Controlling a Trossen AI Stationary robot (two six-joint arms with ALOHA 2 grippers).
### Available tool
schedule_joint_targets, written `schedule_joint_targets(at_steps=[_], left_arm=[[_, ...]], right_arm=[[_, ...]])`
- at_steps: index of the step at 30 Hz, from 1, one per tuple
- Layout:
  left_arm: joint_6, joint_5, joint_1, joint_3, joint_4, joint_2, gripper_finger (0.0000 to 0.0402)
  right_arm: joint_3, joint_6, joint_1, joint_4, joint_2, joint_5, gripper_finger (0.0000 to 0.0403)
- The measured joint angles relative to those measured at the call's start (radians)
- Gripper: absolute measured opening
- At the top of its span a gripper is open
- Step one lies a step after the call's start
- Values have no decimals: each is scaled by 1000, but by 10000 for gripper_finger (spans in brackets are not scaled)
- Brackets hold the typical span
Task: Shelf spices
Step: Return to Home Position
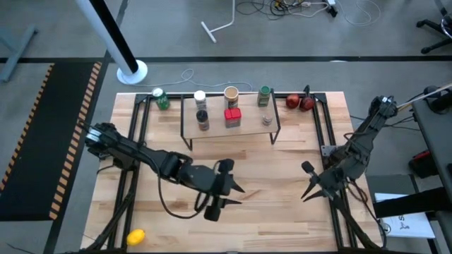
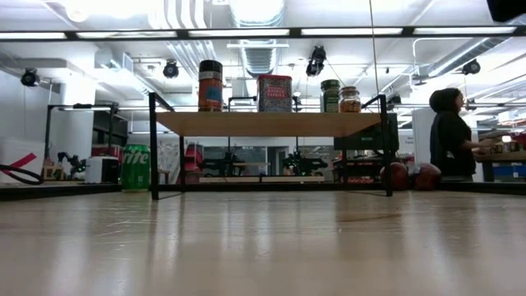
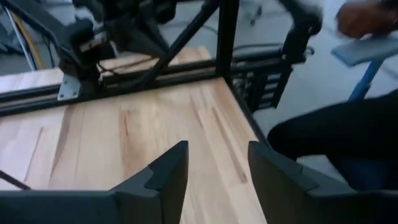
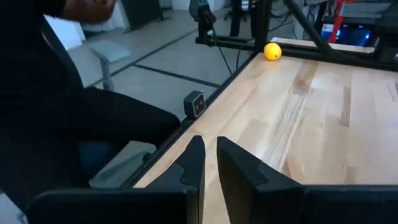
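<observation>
A yellow lemon (image 1: 135, 236) is seen at the near-left corner of the tabletop (image 1: 282, 212). In the near half, left of centre, the left gripper (image 3: 217, 149) is held above the bare wood with its fingers spread wide and nothing between them. Toward the right edge, the right gripper (image 4: 209, 142) is held low over the wood; its fingers are parted by only a narrow gap and nothing is gripped.

The shelf (image 1: 247, 106) stands at the middle of the far edge, and all six spices are set on its top. In its nearer row the dark-capped brown jar (image 1: 203, 118), the red square tin (image 1: 232, 116) and the small clear grey-capped jar (image 1: 267, 120) are placed from left to right. Behind them stand the white-capped jar (image 1: 200, 97), the tan round-lidded tub (image 1: 231, 93) and the green-capped jar (image 1: 264, 95).

A green can (image 1: 162, 99) is found on the tabletop just left of the shelf, and two red fruits (image 1: 300, 102) lie touching just right of it. Beyond the far-right corner, a person (image 2: 450, 136) in dark clothing is seen in the room.
</observation>
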Motion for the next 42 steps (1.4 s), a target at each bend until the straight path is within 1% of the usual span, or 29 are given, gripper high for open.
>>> schedule_joint_targets(at_steps=[6,10,12,14,16,19,21,23,27,30,37,41,42], left_arm=[[-49,-1,3,-310,349,-141,138],[-102,-6,3,-479,510,-228,132],[-122,-31,3,-549,575,-264,129],[-146,-63,2,-614,628,-294,127],[-168,-101,3,-667,676,-319,124],[-186,-148,3,-737,727,-352,120],[-197,-161,3,-776,751,-372,117],[-201,-162,3,-813,759,-393,115],[-182,-161,3,-880,763,-422,112],[-180,-161,3,-915,769,-437,112],[-183,-161,1,-986,769,-467,106],[-209,-161,0,-1061,776,-472,99],[-217,-161,0,-1086,807,-472,98]], right_arm=[[-153,7,0,3,-193,2,23],[-235,22,0,6,-324,11,24],[-267,18,0,0,-380,24,23],[-288,15,0,-43,-431,58,23],[-300,27,0,-101,-472,116,24],[-319,80,0,-122,-508,239,23],[-326,89,0,-117,-520,315,23],[-337,130,0,-120,-523,343,25],[-349,170,0,-111,-517,345,23],[-349,164,0,-113,-492,320,24],[-350,150,0,-115,-440,322,24],[-350,162,0,-114,-419,322,24],[-350,163,0,-114,-414,322,24]])
